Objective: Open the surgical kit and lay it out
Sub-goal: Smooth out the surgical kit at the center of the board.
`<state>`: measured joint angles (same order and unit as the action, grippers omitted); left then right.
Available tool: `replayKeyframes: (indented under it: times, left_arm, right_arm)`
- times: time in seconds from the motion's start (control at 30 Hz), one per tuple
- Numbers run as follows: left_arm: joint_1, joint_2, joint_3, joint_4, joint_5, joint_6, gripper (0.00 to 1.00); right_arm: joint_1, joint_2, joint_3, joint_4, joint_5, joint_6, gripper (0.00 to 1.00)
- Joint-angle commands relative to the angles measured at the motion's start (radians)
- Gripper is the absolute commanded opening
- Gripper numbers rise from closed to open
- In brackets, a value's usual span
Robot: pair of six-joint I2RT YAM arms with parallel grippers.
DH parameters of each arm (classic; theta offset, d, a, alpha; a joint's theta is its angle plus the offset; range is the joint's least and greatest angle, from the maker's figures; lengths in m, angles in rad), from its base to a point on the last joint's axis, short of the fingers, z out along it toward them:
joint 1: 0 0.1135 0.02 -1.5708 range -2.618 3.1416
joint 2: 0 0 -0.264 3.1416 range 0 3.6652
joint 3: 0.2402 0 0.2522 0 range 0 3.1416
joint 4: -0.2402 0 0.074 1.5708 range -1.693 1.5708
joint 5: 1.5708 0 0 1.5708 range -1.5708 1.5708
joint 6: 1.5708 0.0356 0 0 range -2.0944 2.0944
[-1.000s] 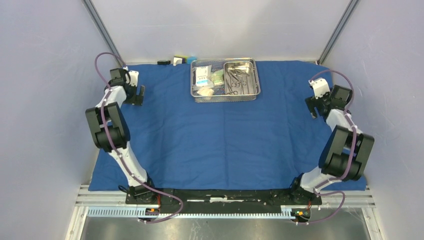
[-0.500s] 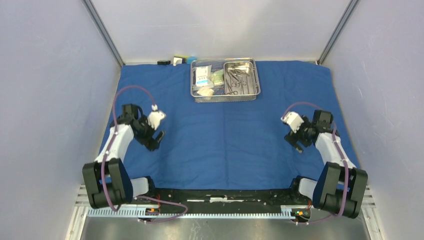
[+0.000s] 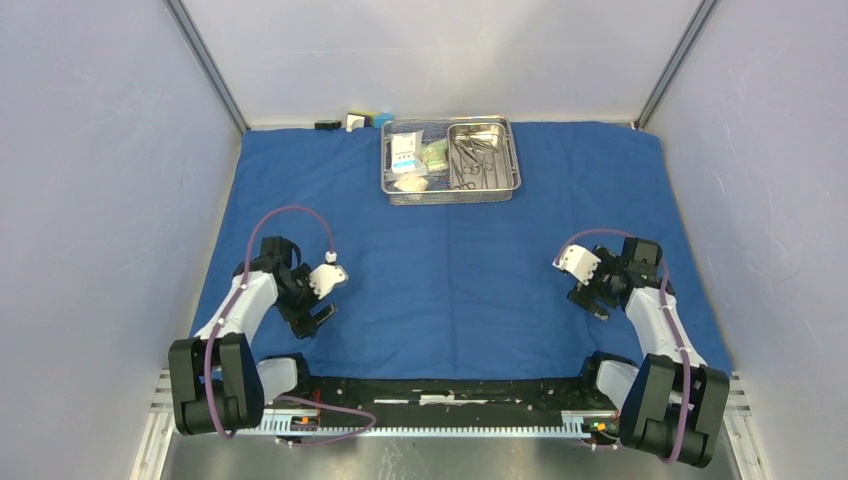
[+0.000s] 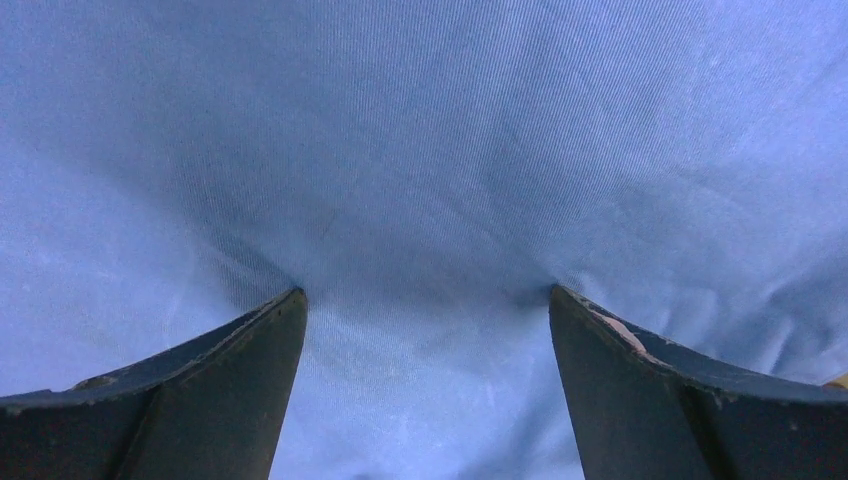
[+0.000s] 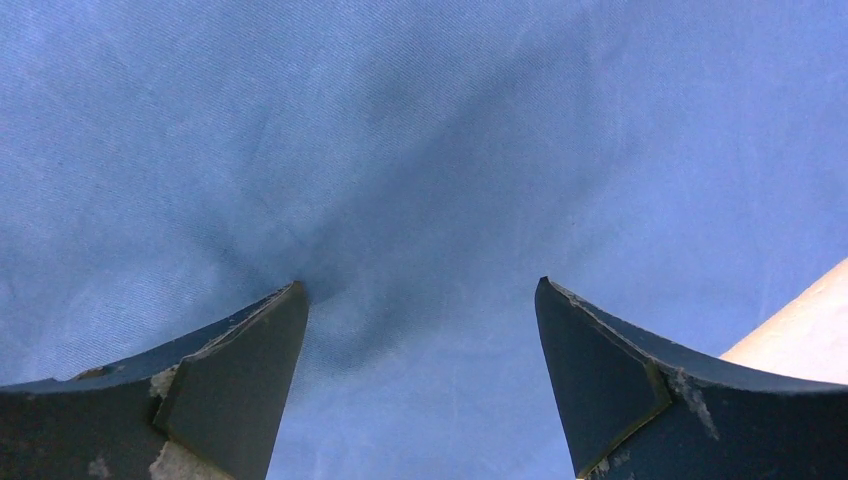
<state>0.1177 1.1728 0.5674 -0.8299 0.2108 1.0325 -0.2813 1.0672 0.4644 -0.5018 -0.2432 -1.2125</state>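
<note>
At top centre of the overhead frame: steel wire-mesh basket (image 3: 452, 158) on large blue cloth wrap (image 3: 450, 260), long axis left-right | left gripper (image 3: 320, 318), right gripper (image 3: 592, 304) in lower frame, both released, empty, over cloth | I judge basket up-frame, well apart, neither arm nearer.

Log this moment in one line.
blue cloth: spread flat | wire basket: far centre, packed | left gripper: open, empty, low over cloth | right gripper: open, empty, low over cloth
</note>
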Motion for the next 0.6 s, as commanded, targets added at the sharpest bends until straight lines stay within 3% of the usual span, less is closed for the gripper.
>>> replayKeyframes:
  times: [0.0,0.4,0.57]
  left_arm:
    - [-0.001,-0.025,-0.057,-0.013,-0.122,0.09,0.97]
    - [-0.02,-0.142,-0.035,-0.144,-0.107,0.178,0.97]
    - [-0.02,-0.129,0.142,-0.143,0.031,0.048,1.0]
  right_arm:
    - [-0.008,0.027,-0.101,-0.129,0.145,-0.111,0.93]
    - [-0.008,-0.047,-0.038,-0.227,0.106,-0.111,0.94]
    - [-0.008,-0.021,0.153,-0.226,-0.037,0.081,0.95]
